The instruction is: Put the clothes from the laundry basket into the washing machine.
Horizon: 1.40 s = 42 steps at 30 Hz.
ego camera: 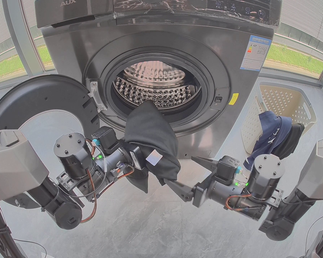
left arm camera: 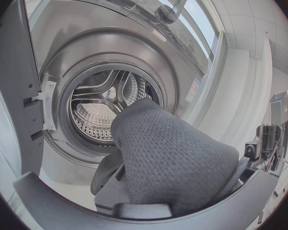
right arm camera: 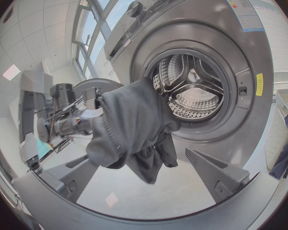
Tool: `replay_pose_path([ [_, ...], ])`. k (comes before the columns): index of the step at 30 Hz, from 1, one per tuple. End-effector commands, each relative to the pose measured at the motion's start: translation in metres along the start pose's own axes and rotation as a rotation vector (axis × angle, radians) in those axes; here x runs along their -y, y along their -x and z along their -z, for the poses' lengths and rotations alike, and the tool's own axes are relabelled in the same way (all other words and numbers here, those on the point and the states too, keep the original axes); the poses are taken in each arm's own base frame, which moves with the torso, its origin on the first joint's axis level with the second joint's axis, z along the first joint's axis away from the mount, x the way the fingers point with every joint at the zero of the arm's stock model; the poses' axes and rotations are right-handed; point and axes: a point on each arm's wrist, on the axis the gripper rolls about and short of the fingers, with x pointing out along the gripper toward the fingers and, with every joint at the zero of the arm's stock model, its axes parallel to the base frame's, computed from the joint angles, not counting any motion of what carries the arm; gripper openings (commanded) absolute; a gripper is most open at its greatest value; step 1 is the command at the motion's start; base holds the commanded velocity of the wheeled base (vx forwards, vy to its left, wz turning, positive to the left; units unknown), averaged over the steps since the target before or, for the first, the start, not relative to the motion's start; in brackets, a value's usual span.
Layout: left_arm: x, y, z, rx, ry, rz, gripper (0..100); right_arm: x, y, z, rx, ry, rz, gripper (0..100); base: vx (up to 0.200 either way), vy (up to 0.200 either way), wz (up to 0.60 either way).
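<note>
A black garment (ego camera: 152, 140) hangs over my left gripper (ego camera: 149, 124), which is shut on it just in front of the lower lip of the washing machine's open drum (ego camera: 156, 85). The cloth hides the fingers and its top end points into the opening. In the left wrist view the black garment (left arm camera: 169, 163) lies across the gripper with the drum (left arm camera: 102, 106) behind. My right gripper (ego camera: 188, 178) stands open and empty, low, right of the hanging cloth. The laundry basket (ego camera: 305, 104) at the right holds a blue garment (ego camera: 272, 129) and a dark one (ego camera: 294, 137).
The round machine door (ego camera: 39, 101) is swung open to the left, behind my left arm. The basket leans beside the machine's right side. Grey tiled floor (ego camera: 150, 223) lies free below both arms. Windows run behind the machine.
</note>
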Motion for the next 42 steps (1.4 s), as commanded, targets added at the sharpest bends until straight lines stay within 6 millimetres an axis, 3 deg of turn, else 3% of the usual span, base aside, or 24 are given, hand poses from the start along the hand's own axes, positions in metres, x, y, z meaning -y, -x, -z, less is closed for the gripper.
replay_pose_path([
  [1, 0.003, 0.029, -0.006, -0.036, -0.043, -0.004, 0, -0.015, 0.046, -0.002, -0.057, 0.013, -0.068, 100, 0.000, 0.000, 0.00],
  [7, -0.004, 0.036, -0.011, -0.030, -0.076, -0.027, 0, -0.009, 0.059, -0.003, -0.078, 0.011, -0.075, 100, 0.000, 0.000, 0.00],
  [12, -0.006, 0.041, -0.008, -0.054, -0.076, -0.035, 0, 0.011, 0.059, -0.001, -0.083, 0.008, 0.006, 100, 0.000, 0.000, 0.00],
  [14, -0.006, 0.044, -0.005, -0.069, -0.077, -0.039, 0, 0.028, 0.061, -0.005, -0.065, 0.012, 0.073, 100, 0.000, 0.000, 0.00],
  [17, -0.006, 0.048, -0.003, -0.084, -0.079, -0.041, 0, 0.035, 0.062, -0.006, -0.057, 0.011, 0.098, 100, 0.000, 0.000, 0.00],
  [25, -0.007, 0.057, -0.003, -0.099, -0.074, -0.046, 0, 0.043, 0.048, -0.021, 0.012, 0.019, 0.116, 100, 0.000, 0.000, 0.00],
  [30, -0.008, 0.058, -0.003, -0.102, -0.080, -0.046, 0, 0.051, 0.063, -0.012, -0.026, 0.001, 0.155, 100, 0.080, 0.000, 0.00],
  [42, -0.006, 0.058, 0.002, -0.121, -0.082, -0.042, 0, 0.049, 0.062, -0.015, -0.009, 0.004, 0.151, 100, 0.167, 0.000, 0.00],
])
